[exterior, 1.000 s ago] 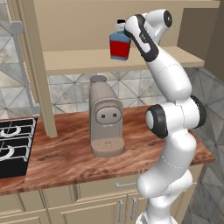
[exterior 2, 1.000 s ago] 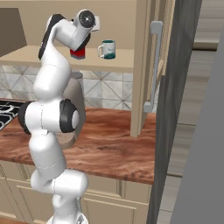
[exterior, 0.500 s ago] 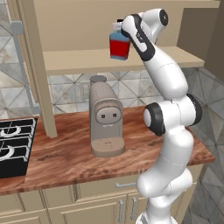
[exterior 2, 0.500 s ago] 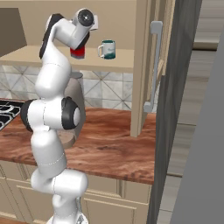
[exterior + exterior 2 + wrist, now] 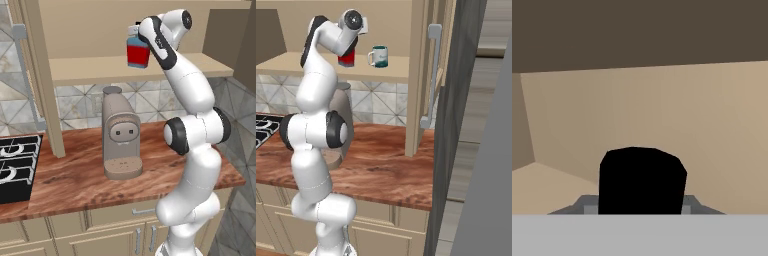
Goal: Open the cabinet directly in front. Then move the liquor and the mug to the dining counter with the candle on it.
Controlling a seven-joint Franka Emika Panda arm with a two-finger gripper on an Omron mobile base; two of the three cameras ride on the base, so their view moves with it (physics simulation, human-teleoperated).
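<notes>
Liquor, the small squarish bottle (image 5: 137,51) with a red body, blue shoulders and a black cap, sits at the front of the shelf inside your beige wall cabinet (image 5: 120,70), whose doors stand open. You see the gripper (image 5: 138,31) right at the bottle's neck, with the white arm reaching up to it from the lower right of the left base view. In the hand view the black cap (image 5: 642,180) sits dead centre at the bottom, between the dark finger tips (image 5: 586,206); whether the fingers are pressing on the bottle or merely flank it, you cannot tell. From the right base view, the small white mug (image 5: 378,56) with the dark teal band stands on the same shelf, near the bottle and apart from it. Below, a taupe coffee machine (image 5: 120,134) stands on the reddish-brown wood countertop (image 5: 75,182), beside a black stove (image 5: 16,165).
</notes>
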